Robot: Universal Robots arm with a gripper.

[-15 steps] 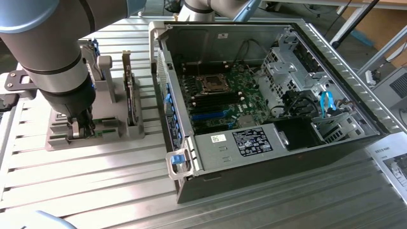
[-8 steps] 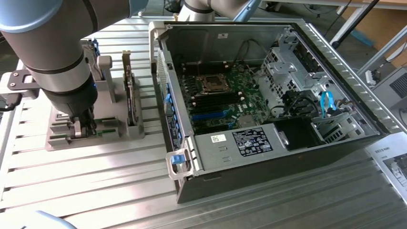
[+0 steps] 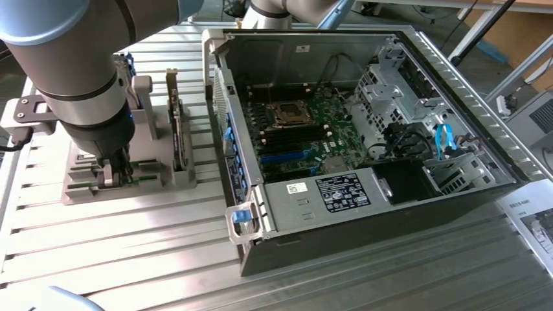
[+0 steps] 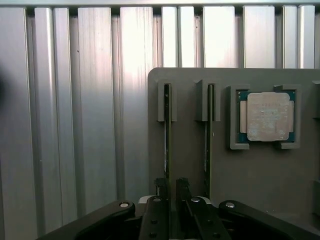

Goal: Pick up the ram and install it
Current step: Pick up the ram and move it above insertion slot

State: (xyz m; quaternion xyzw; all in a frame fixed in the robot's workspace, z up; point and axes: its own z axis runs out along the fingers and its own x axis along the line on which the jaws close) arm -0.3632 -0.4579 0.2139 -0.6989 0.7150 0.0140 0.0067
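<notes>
The ram [image 4: 167, 145] is a thin stick standing on edge in a slot of the grey holder [image 4: 187, 150]; a second stick like it [image 4: 207, 145] stands in the neighbouring slot. My gripper [image 4: 171, 187] is down over the middle of the first stick. One finger is on each side of it, and the gap between them is wider than the stick, so the gripper is open. In the exterior view the gripper [image 3: 115, 173] is lowered into the holder [image 3: 82, 188] at the exterior view's left, beside the open computer case [image 3: 449, 194].
A processor chip [image 4: 267, 116] lies in a recess of the holder. A taller upright card [image 3: 177, 129] stands in the holder close to the arm. The case's motherboard [image 3: 298, 133] faces up. A printed sheet [image 3: 531, 220] lies at the exterior view's right on the ribbed metal table [image 3: 129, 259].
</notes>
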